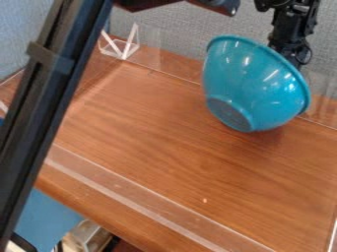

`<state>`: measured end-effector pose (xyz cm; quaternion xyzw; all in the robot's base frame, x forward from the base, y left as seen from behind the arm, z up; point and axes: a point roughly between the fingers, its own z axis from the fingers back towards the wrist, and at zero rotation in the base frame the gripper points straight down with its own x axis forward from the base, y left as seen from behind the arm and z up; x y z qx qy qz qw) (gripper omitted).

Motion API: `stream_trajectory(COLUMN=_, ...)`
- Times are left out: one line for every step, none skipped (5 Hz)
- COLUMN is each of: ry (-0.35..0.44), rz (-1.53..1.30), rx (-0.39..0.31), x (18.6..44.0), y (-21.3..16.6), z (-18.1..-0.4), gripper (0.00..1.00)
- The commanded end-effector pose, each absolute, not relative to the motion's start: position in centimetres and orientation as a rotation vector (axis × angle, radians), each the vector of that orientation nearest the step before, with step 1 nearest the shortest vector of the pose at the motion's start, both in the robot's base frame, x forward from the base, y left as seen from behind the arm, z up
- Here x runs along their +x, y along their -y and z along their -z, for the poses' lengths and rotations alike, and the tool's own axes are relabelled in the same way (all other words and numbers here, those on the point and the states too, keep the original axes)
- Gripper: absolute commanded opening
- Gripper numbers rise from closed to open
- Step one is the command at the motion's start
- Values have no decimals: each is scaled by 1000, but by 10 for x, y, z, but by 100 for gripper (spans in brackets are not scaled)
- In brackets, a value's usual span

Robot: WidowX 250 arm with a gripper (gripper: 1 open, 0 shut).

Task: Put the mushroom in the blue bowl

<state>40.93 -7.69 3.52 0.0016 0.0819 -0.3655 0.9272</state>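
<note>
Jaws [295, 51] state unclear behind rim, glossy teal blue bowl [257, 84] tipped on its side, underside showing

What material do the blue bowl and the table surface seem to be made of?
The blue bowl looks like glossy moulded plastic: uniform teal colour, smooth skin, soft highlights along its tilted side. The table looks like wood or a wood-grain laminate with a satin finish: brown streaked grain and a faint sheen; the picture cannot tell which.

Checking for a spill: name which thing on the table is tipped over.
The blue bowl, at the right by the gripper, is tipped steeply on its side. The clear stand at the back left sits upright.
</note>
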Motion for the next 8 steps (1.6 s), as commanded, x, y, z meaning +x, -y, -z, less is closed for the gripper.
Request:
stream_trajectory(ry=-126, rz=696, rx=6, x=409, y=79, z=-48, gripper=0)
stream_trajectory(ry=-124, rz=638, rx=1, x=400, y=86, z=-46, gripper=0)
stream_trajectory(ry=-122, rz=581, rx=-5, x=390, y=93, z=-43, gripper=0)
stream_trajectory(ry=-120, rz=533, rx=-10, x=384, y=92, z=-46, gripper=0)
stream_trajectory(ry=-121, rz=484, rx=-16, x=379, y=90, z=-49, gripper=0)
stream_trajectory(ry=-120, rz=435, rx=-22, x=375, y=89, z=-52, gripper=0)
stream_trajectory(ry=-120, rz=431, rx=-26, x=376, y=91, z=-55, gripper=0)
stream_trajectory(ry=-120, rz=425, rx=-30, x=379, y=93, z=-59, gripper=0)
